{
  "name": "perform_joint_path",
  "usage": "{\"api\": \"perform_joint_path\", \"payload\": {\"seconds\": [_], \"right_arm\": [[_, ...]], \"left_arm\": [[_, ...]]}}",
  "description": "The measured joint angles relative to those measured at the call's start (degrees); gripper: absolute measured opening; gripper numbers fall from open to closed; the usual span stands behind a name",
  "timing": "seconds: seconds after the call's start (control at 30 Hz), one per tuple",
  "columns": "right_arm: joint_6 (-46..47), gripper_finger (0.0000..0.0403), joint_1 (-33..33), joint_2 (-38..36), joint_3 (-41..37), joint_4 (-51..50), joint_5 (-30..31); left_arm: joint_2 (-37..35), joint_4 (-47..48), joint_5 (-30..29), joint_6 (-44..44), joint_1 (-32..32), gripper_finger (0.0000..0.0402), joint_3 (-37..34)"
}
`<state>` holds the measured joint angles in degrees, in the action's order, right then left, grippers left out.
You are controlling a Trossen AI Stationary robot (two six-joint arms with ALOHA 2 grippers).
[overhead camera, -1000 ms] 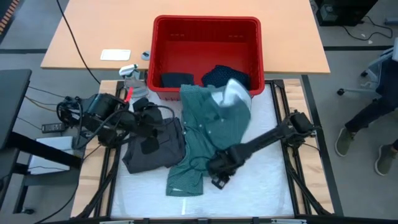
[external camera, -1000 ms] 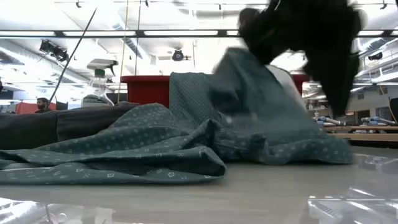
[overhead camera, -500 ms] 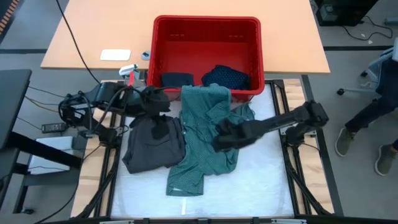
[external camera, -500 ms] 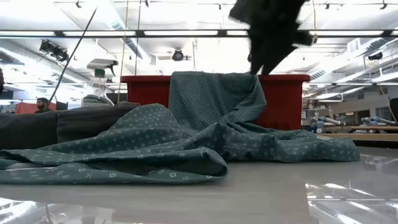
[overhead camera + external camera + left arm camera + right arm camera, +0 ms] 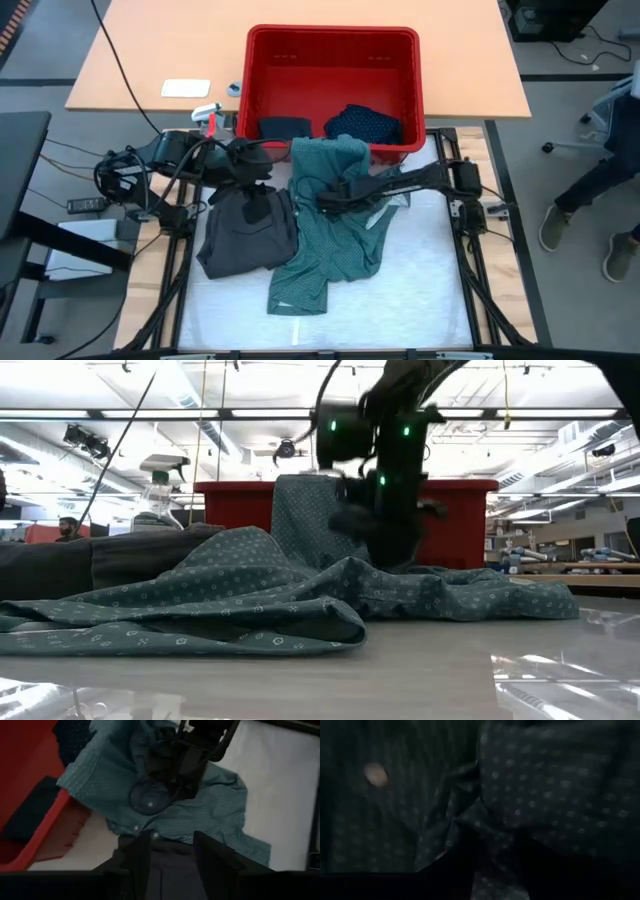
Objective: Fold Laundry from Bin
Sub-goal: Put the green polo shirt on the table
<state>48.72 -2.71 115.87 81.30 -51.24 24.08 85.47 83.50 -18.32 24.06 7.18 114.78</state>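
The teal-green dotted button-up shirt (image 5: 340,240) hangs by its far end over the near rim of the red bin (image 5: 330,32) and spreads onto the table; it also shows in the low view (image 5: 220,600). A dark grey piece (image 5: 245,240) lies to its left. A navy dotted piece (image 5: 365,122) and a dark piece (image 5: 285,127) lie in the bin. My right gripper (image 5: 325,198) is low over the shirt's far part, fingers apart. My left gripper (image 5: 172,862) is open above the grey piece's far edge. My right gripper comes at the teal shirt from above, pointing down (image 5: 385,545). Its two fingers stand on either side of a raised fold of the cloth (image 5: 495,840). I cannot tell whether they touch it. The shirt lies slack on the table.
A white card (image 5: 186,88) and a small white object (image 5: 208,112) lie on the wooden table left of the bin. Bare white table surface (image 5: 420,290) lies near and right of the shirt. A person's legs (image 5: 600,190) show beyond the right edge.
My right gripper has let the shirt's right part go; that part has dropped and lies flat. The gripper has risen, gone toward the far-left and come down over the shirt near the bin. My left gripper has moved a little toward the far edge.
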Motion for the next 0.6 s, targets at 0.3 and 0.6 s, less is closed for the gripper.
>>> {"api": "perform_joint_path", "payload": {"seconds": [0.3,0.6], "right_arm": [[-0.3,0.0150,7.9,1.9,0.3,-4.5,-14.7],[8.1,0.0150,19.3,-5.9,-0.1,-10.7,-21.8]], "left_arm": [[0.0,2.5,-2.0,-0.6,0.0,0.0153,0.0],[0.0,2.7,-4.5,-4.5,-2.9,0.0153,0.0]]}}
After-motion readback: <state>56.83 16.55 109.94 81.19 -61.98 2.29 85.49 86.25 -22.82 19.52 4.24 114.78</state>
